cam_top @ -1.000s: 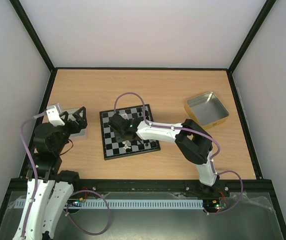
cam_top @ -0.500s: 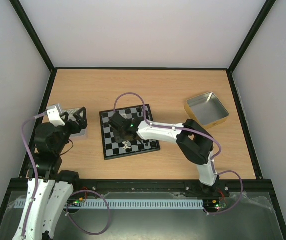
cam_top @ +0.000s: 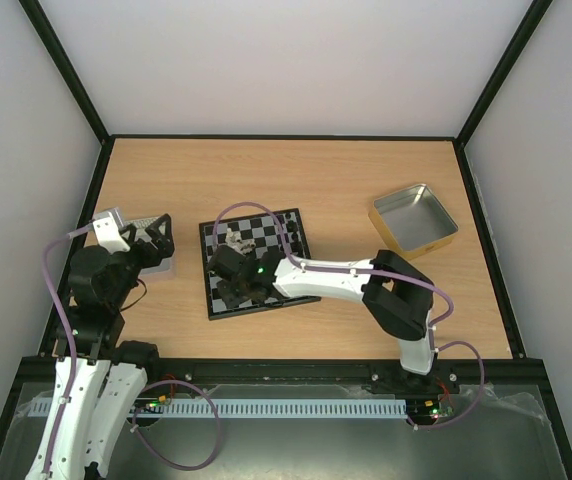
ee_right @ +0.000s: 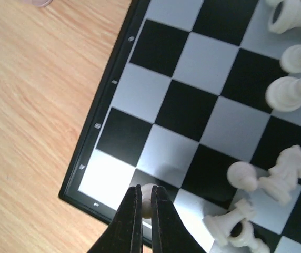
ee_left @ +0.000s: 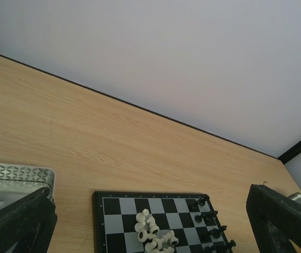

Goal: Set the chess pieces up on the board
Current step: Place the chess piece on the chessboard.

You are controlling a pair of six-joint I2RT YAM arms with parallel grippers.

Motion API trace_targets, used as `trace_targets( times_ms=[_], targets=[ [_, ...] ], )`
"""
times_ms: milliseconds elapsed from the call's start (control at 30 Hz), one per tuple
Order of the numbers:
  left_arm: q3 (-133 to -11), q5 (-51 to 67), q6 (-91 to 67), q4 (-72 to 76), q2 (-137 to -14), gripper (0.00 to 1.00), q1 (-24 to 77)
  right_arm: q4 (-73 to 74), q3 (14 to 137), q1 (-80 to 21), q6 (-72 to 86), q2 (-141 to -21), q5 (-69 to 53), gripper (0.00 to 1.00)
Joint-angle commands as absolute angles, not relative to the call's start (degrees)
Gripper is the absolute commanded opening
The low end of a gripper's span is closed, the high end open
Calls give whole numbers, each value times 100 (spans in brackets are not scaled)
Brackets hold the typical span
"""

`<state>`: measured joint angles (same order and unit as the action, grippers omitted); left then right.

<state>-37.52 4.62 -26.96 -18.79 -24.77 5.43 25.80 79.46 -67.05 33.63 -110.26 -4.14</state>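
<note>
Cream-white tiny chess piece (ee_right: pixel 147 206), probably a pawn, is pinched in right pincer (ee_right: pixel 146 191), nearly closed; black-grey checked board (ee_right: pixel 208 63) corner just beneath.

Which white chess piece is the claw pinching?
The small white piece pinched in the right claw, at the board's corner. The other white pieces sit loose farther in, with no claw touching them.

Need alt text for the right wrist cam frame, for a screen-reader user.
The right claw grips a small cream-white chess piece at a corner of the board, close to its black rim. More cream-white pieces sit scattered on squares toward the right, several tipped over. Bare wooden table fills the left.
</note>
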Motion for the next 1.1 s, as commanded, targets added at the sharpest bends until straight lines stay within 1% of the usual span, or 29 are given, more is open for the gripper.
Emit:
trace_targets(
  times_ms=[0, 433, 633, 733, 933, 967, 1067],
  targets=[
    [-3705, 378, -2645, -1868, -2426, 100, 519, 2750, 7927, -6874, 3252, -11051, -221, 2],
    [-3694, 420, -2654, -1863, -2426, 100, 519, 2959, 8035, -6934, 3073, -11360, -68, 3],
    [-3685, 422, -2654, -1862, -2425, 100, 519, 2873, 8041, -6943, 3008, -11382, -343, 5],
    [-3686, 419, -2654, -1861, -2426, 100, 519, 2812, 8041, -6943, 2999, -11359, -568, 4],
    [-3683, 420, -2659, -1863, -2426, 100, 519, 2838, 8033, -6943, 3017, -11329, -638, 4],
    [-3685, 418, -2663, -1868, -2429, 100, 519, 2843, 8038, -6943, 3029, -11321, -608, 5],
    [-3688, 421, -2663, -1870, -2435, 100, 519, 2878, 8080, -6943, 3059, -11301, -466, 15]
  ],
)
